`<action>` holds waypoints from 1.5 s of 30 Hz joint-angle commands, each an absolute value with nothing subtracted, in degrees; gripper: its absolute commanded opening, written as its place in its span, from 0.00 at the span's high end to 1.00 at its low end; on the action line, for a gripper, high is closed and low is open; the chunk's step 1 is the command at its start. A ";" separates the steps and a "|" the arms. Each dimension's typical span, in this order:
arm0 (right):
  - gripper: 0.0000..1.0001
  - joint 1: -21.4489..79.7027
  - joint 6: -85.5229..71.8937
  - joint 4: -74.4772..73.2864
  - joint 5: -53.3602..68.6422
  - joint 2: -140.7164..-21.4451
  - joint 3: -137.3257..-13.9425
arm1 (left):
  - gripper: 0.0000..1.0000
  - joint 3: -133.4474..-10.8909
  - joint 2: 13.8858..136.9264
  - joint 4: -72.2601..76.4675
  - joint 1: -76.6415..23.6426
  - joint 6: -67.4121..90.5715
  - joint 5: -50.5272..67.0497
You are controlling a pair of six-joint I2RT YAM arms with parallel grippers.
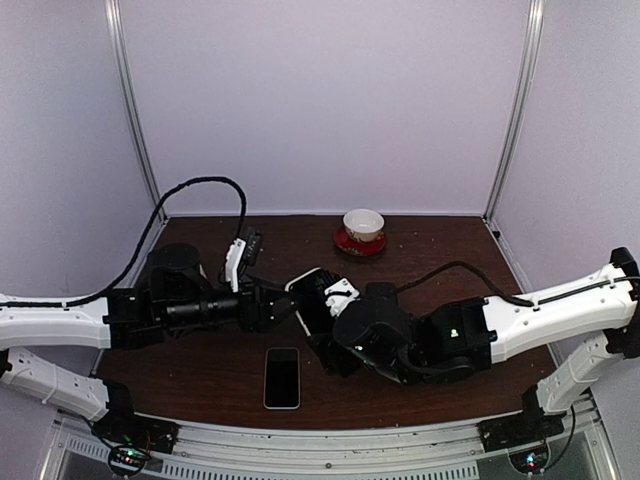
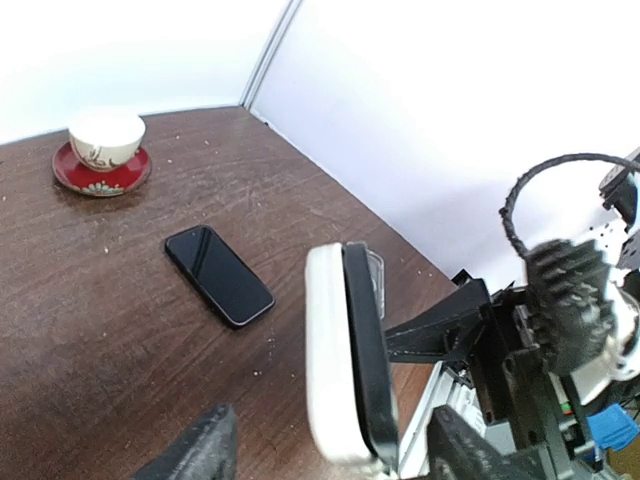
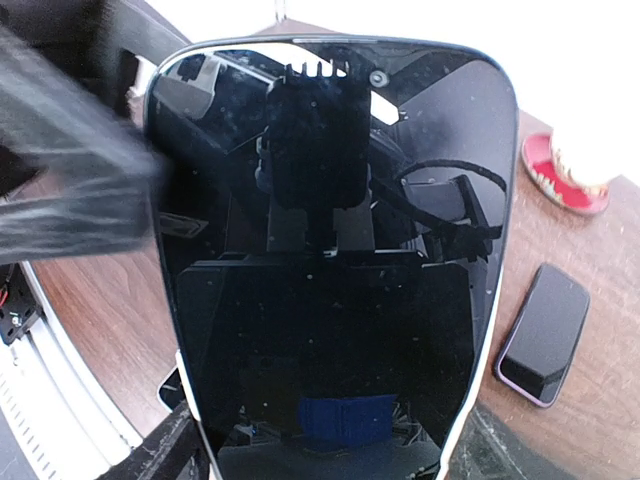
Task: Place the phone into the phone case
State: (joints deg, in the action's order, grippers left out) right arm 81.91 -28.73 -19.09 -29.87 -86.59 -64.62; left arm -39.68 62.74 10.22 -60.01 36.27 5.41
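The phone [image 3: 330, 300], with a black glass front, stands upright above the table with a white phone case [image 2: 328, 350] against its back. Edge-on in the left wrist view, the black slab [image 2: 368, 350] lies flush against the white shell. My right gripper [image 3: 325, 450] is shut on the two long edges of the phone and case, one finger at each lower corner. My left gripper [image 2: 330, 455] is open, with a dark finger either side of the pair and a gap on both sides. In the top view both grippers [image 1: 275, 305] [image 1: 322, 310] meet at the table's centre.
A second dark phone [image 1: 282, 377] [image 2: 218, 275] [image 3: 545, 335] lies flat, screen up, on the brown table near the front edge. A white cup on a red saucer [image 1: 362, 230] [image 2: 105, 150] stands at the back. White walls enclose the table.
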 commanded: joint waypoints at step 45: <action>0.69 79.15 -4.39 -16.40 8.48 -70.09 -58.01 | 1.00 -41.01 63.56 13.27 -66.42 9.13 34.52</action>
